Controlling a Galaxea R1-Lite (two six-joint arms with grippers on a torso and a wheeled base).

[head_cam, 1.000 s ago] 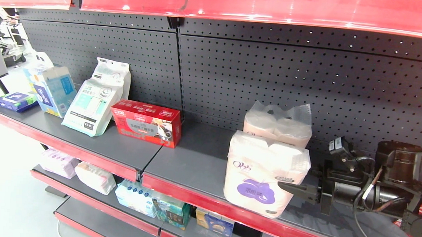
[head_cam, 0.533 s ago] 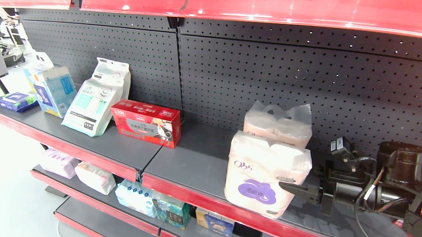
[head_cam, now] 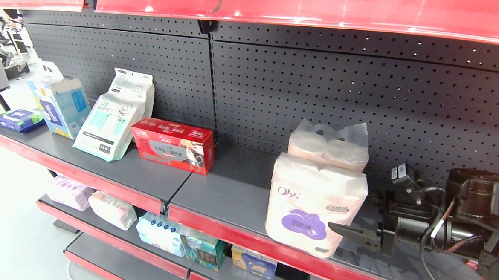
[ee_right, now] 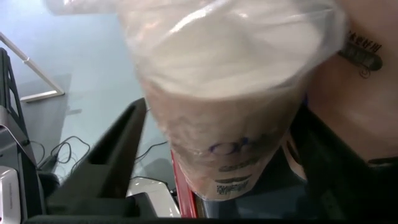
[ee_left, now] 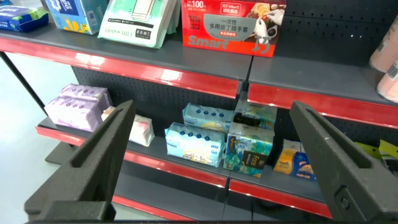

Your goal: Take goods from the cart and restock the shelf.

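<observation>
Right claw (ee_right: 217,115): spread, straddling the pack (head_cam: 314,203) at the shelf (head_cam: 229,194) edge.
Left claw (ee_left: 211,118): spread.
Care: back out straight; don't tip the pack.

White lettering and a number stand on the red box (head_cam: 172,145), well apart from the right gripper (ee_right: 217,118), and a purple label (head_cam: 304,225) with pale lettering plus a barcode (ee_right: 227,186) mark the tissue pack (head_cam: 315,190) between that gripper's fingers.

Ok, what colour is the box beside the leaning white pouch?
The box is red; head view shows it best.
</observation>
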